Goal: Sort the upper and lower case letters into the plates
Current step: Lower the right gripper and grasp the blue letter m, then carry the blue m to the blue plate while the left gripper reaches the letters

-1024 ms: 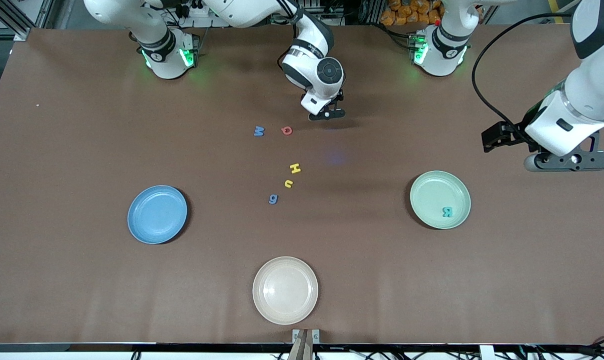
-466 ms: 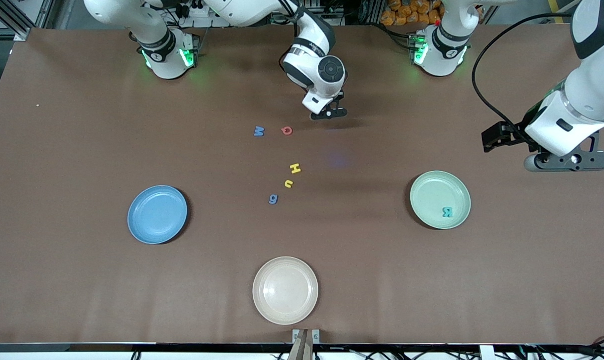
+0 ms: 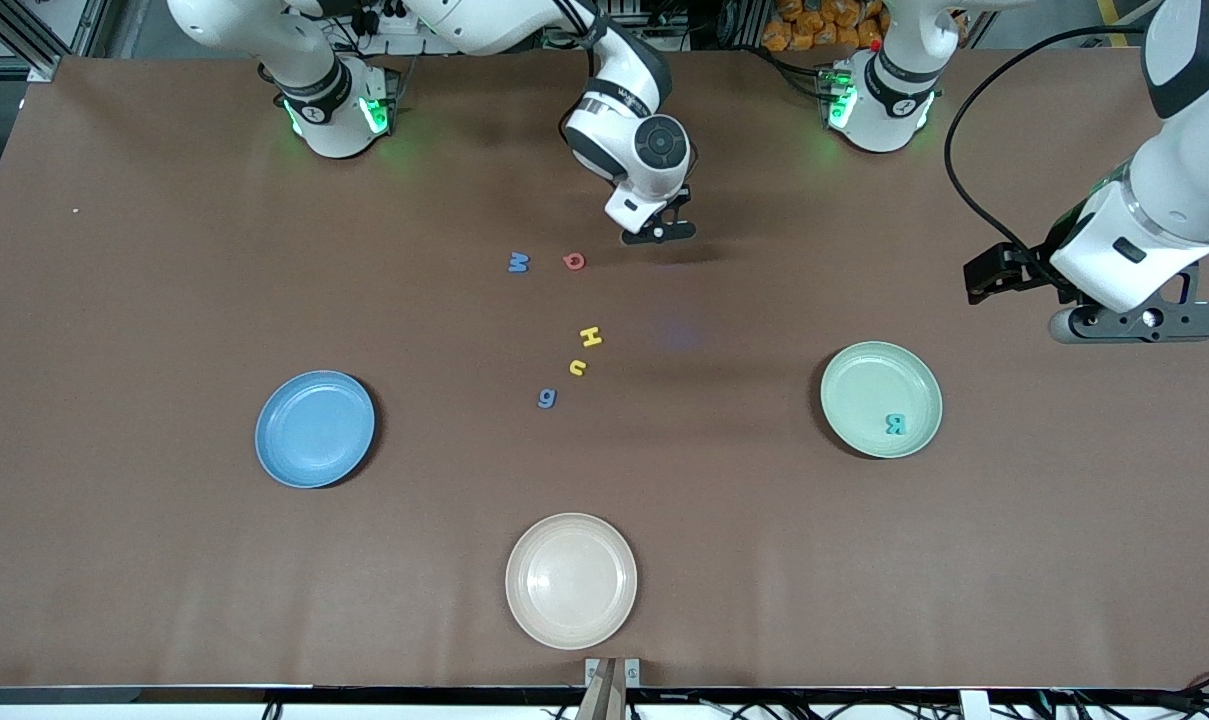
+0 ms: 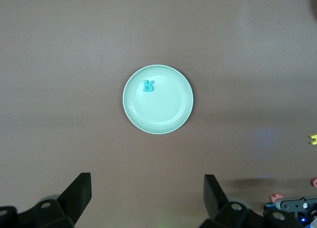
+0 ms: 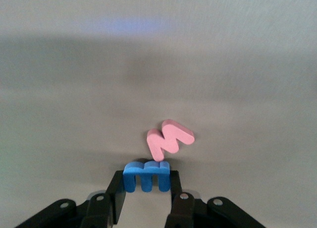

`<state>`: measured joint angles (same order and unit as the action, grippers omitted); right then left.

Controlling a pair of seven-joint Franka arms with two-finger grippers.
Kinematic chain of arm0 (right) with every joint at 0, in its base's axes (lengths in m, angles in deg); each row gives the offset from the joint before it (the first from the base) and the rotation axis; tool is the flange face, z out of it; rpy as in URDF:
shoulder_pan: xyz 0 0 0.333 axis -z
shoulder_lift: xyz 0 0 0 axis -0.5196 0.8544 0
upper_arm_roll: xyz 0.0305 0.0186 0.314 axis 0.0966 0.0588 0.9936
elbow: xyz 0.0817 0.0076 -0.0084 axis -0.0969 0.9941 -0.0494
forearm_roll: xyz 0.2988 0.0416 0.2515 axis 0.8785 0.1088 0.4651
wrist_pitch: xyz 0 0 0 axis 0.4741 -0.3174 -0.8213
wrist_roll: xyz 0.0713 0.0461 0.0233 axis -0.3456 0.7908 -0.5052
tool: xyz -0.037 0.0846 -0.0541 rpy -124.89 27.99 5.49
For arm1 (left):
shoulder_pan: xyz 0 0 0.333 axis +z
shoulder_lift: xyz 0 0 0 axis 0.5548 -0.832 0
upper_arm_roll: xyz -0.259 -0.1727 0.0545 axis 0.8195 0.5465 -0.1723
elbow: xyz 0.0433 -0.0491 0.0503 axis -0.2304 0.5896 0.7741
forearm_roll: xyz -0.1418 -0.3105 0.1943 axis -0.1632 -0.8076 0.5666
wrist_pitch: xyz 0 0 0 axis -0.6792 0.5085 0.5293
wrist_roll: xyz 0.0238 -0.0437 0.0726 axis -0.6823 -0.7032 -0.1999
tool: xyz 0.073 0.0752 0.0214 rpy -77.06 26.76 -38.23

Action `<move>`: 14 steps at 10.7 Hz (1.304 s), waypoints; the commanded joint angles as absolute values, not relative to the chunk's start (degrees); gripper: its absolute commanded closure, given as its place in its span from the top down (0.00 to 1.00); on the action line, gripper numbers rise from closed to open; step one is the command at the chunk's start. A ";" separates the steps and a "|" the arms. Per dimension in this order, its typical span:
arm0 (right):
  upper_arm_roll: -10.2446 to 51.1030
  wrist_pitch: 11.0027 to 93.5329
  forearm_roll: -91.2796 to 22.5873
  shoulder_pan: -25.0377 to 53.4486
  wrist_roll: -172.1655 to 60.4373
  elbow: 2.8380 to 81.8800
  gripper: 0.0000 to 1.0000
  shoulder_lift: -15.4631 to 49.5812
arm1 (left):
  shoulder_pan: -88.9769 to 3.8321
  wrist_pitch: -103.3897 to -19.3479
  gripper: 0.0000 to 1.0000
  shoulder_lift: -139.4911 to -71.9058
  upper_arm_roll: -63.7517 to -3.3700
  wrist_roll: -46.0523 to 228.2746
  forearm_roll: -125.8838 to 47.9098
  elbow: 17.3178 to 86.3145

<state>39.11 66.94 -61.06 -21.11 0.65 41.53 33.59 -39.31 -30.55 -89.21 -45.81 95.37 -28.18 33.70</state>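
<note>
Since the earlier frames your right gripper [image 3: 661, 233] has shifted only slightly, staying low over the table's edge on the robots' side about midway along it, and its jaws, wide a second ago, are now pinched on a small blue lowercase m [image 5: 146, 175]. You can see that grip in the right wrist view, where the blue m sits clamped between the fingers [image 5: 115, 197] with a pink M [image 5: 169, 138] tilted just beside it, touching or nearly touching its top. Nothing else has moved. Your left gripper [image 3: 1144, 322] waits with its jaws spread wide and empty, up over the table's end on the left arm's side, and the left wrist view looks straight down on the mint green plate [image 4: 174, 120]. That plate [image 3: 864, 375] lies toward the left arm's end and carries one teal R [image 3: 895, 424] near its rim. You have the blue plate [image 3: 314, 428] toward the right arm's end, holding nothing, and the cream-beige plate [image 3: 571, 580] close to the table's edge nearest the front camera. Loose letters lie on the brown table [image 3: 164, 300] around its middle: a blue M [image 3: 518, 262] and a red Q [image 3: 573, 261] near the right gripper, then a yellow H [image 3: 590, 336], a yellow u [image 3: 578, 367] and a blue g [image 3: 547, 398], each nearer to the front camera than the one before.
</note>
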 commanded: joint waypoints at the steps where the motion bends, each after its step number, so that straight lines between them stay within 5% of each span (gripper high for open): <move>1: 39.15 65.50 -60.47 -17.40 -0.12 42.13 0.00 30.08 | -39.06 -29.90 1.00 -88.16 -45.91 94.77 -29.91 34.46; 9: 38.97 52.25 -70.58 3.49 -12.02 42.13 0.00 20.94 | -39.41 -29.81 1.00 -88.25 -45.56 94.68 -30.08 34.63; 14: 38.80 50.82 -74.94 19.67 -32.52 40.46 0.00 20.57 | -39.67 -29.72 1.00 -89.13 -37.32 95.73 -30.26 34.72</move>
<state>37.71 51.49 -71.82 15.77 -28.35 40.82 20.93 -39.73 -30.28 -89.33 -40.05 95.38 -28.53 34.25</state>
